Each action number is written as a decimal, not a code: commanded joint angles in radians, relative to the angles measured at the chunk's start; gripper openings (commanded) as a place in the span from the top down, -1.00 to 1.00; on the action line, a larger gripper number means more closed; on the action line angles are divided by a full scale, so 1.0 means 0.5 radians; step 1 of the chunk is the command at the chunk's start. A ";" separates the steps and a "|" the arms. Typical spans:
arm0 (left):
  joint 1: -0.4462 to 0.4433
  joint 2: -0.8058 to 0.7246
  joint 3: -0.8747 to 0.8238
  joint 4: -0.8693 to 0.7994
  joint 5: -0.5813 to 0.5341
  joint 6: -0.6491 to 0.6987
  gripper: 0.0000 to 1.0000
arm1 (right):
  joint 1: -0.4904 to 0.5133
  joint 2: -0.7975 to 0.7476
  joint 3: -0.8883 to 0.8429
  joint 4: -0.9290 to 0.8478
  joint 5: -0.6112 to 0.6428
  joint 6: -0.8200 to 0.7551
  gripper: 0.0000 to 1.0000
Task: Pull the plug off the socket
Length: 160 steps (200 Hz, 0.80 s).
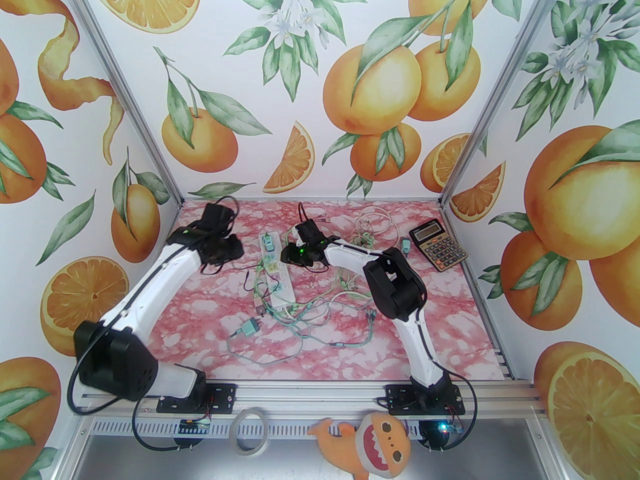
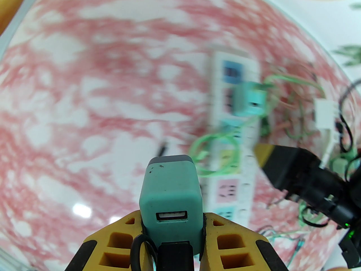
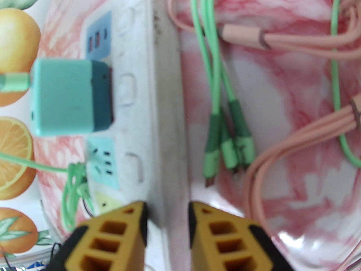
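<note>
Overhead, the left gripper [image 1: 234,249] hangs just left of the white power strip [image 1: 276,274], and its load is too small to make out. Its wrist camera settles that. The yellow ribbed fingers [image 2: 121,243] are closed on a teal plug [image 2: 170,192], a rounded, rubbery block with a grey far end and a USB slot facing the lens. It is held off the strip and apart from it.

A second plug [image 3: 70,97] of the same teal sits seated in the strip near its far end, with a green cable running from it. The right gripper [image 3: 167,222] holds nothing, its fingers parted beside the strip's scuffed plastic side. Beside it lie glossy green cable ends [image 3: 228,148] and pink cables [image 3: 296,41].

The table [image 1: 210,338] is printed in pink-and-white marble, and the walls carry painted oranges and leaves. A calculator [image 1: 439,244] rests at the table's upper right. A tape roll [image 1: 250,432] and an orange plush toy [image 1: 370,443] lie along the bottom of the frame.
</note>
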State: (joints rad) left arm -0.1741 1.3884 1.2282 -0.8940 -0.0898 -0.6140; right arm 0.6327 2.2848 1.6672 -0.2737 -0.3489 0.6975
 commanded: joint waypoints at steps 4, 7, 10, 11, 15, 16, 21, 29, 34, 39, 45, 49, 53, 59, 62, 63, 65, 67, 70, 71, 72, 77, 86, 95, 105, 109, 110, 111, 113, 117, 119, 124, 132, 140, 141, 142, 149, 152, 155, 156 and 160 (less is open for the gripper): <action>0.195 -0.157 -0.180 0.038 -0.019 0.004 0.58 | -0.018 0.039 -0.049 -0.350 0.155 -0.039 0.39; 0.220 -0.165 -0.200 0.041 -0.016 0.009 0.58 | -0.017 0.039 -0.046 -0.351 0.147 -0.039 0.39; 0.247 -0.173 -0.223 0.044 -0.010 0.014 0.58 | -0.017 0.038 -0.045 -0.352 0.156 -0.039 0.39; 0.255 -0.177 -0.226 0.045 -0.007 0.018 0.58 | -0.017 0.038 -0.045 -0.353 0.157 -0.039 0.38; 0.283 -0.183 -0.251 0.047 -0.005 0.029 0.58 | -0.016 0.036 -0.044 -0.352 0.160 -0.039 0.38; 0.293 -0.184 -0.258 0.048 -0.004 0.030 0.58 | -0.015 0.035 -0.045 -0.353 0.160 -0.036 0.38; 0.334 -0.190 -0.287 0.045 -0.005 0.037 0.58 | -0.014 0.033 -0.045 -0.354 0.163 -0.034 0.39; 0.391 -0.188 -0.330 0.042 -0.007 0.040 0.58 | -0.013 0.030 -0.045 -0.358 0.167 -0.036 0.39; 0.428 -0.185 -0.361 0.044 -0.002 0.040 0.58 | -0.011 0.030 -0.049 -0.359 0.167 -0.036 0.38; 0.464 -0.182 -0.392 0.058 -0.001 0.045 0.58 | -0.009 0.026 -0.046 -0.362 0.170 -0.035 0.39; 0.511 -0.176 -0.434 0.080 0.069 0.051 0.58 | -0.010 0.023 -0.045 -0.364 0.173 -0.034 0.39; 0.532 -0.174 -0.461 0.094 0.080 0.050 0.58 | -0.007 0.023 -0.046 -0.365 0.175 -0.035 0.39; 0.558 -0.168 -0.488 0.105 0.091 0.047 0.58 | -0.006 0.021 -0.046 -0.366 0.176 -0.035 0.39; 0.596 -0.158 -0.528 0.127 0.117 0.041 0.58 | -0.005 0.019 -0.048 -0.368 0.179 -0.035 0.39; 0.612 -0.152 -0.548 0.140 0.134 0.038 0.58 | -0.004 0.017 -0.049 -0.369 0.179 -0.031 0.39; 0.617 -0.150 -0.554 0.145 0.140 0.038 0.58 | -0.004 0.017 -0.049 -0.369 0.179 -0.031 0.39; 0.626 -0.147 -0.567 0.153 0.144 0.036 0.58 | -0.002 0.017 -0.049 -0.371 0.181 -0.032 0.38; 0.635 -0.141 -0.580 0.165 0.156 0.033 0.58 | -0.002 0.017 -0.049 -0.372 0.180 -0.032 0.38; 0.648 -0.134 -0.597 0.180 0.171 0.028 0.58 | -0.003 0.017 -0.049 -0.373 0.179 -0.028 0.38; 0.650 -0.132 -0.605 0.183 0.172 0.025 0.58 | -0.003 0.018 -0.049 -0.374 0.180 -0.029 0.38; 0.653 -0.129 -0.612 0.189 0.178 0.022 0.58 | -0.003 0.018 -0.049 -0.374 0.180 -0.029 0.38; 0.667 -0.117 -0.641 0.207 0.198 0.007 0.58 | -0.003 0.014 -0.051 -0.375 0.179 -0.030 0.38; 0.684 -0.097 -0.685 0.256 0.257 -0.013 0.58 | 0.000 0.012 -0.052 -0.375 0.183 -0.029 0.38; 0.687 -0.083 -0.721 0.301 0.305 -0.035 0.57 | 0.001 0.008 -0.052 -0.376 0.182 -0.029 0.38; 0.687 -0.065 -0.760 0.358 0.365 -0.055 0.56 | 0.002 0.008 -0.054 -0.378 0.186 -0.030 0.38; 0.688 -0.062 -0.771 0.384 0.391 -0.060 0.55 | 0.001 0.006 -0.052 -0.378 0.185 -0.028 0.38; 0.689 -0.060 -0.773 0.388 0.402 -0.060 0.55 | 0.002 0.005 -0.052 -0.377 0.187 -0.029 0.38; 0.687 -0.058 -0.777 0.390 0.410 -0.062 0.56 | 0.002 0.005 -0.052 -0.378 0.186 -0.029 0.38; 0.686 -0.056 -0.783 0.400 0.425 -0.066 0.55 | 0.000 0.005 -0.052 -0.378 0.186 -0.030 0.38; 0.688 -0.051 -0.791 0.419 0.444 -0.069 0.55 | -0.001 0.005 -0.052 -0.380 0.187 -0.029 0.38; 0.688 -0.049 -0.797 0.429 0.458 -0.071 0.54 | 0.000 0.005 -0.052 -0.379 0.186 -0.030 0.38; 0.689 -0.043 -0.804 0.449 0.484 -0.073 0.54 | 0.001 0.005 -0.049 -0.381 0.187 -0.032 0.38; 0.689 -0.035 -0.821 0.477 0.515 -0.074 0.52 | 0.003 0.005 -0.048 -0.379 0.185 -0.031 0.38; 0.688 -0.026 -0.834 0.505 0.554 -0.077 0.50 | 0.002 0.005 -0.047 -0.380 0.187 -0.032 0.38; 0.688 -0.026 -0.837 0.510 0.559 -0.076 0.50 | 0.002 0.005 -0.046 -0.381 0.186 -0.031 0.38; 0.687 -0.024 -0.838 0.514 0.564 -0.078 0.50 | 0.003 0.005 -0.047 -0.380 0.186 -0.032 0.38; 0.689 -0.014 -0.855 0.550 0.611 -0.076 0.48 | 0.003 0.005 -0.046 -0.382 0.182 -0.031 0.38; 0.689 -0.010 -0.861 0.567 0.635 -0.076 0.47 | 0.005 0.005 -0.046 -0.383 0.182 -0.032 0.38; 0.687 -0.005 -0.866 0.580 0.651 -0.080 0.47 | 0.006 0.007 -0.044 -0.382 0.182 -0.032 0.38; 0.688 -0.003 -0.868 0.583 0.658 -0.083 0.47 | 0.006 0.007 -0.044 -0.382 0.182 -0.032 0.38; 0.689 0.007 -0.876 0.593 0.675 -0.086 0.46 | 0.006 0.007 -0.044 -0.383 0.182 -0.031 0.38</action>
State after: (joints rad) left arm 0.1654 1.3735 0.8158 -0.6998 0.1452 -0.6399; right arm 0.6350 2.2715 1.6699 -0.3168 -0.3210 0.6975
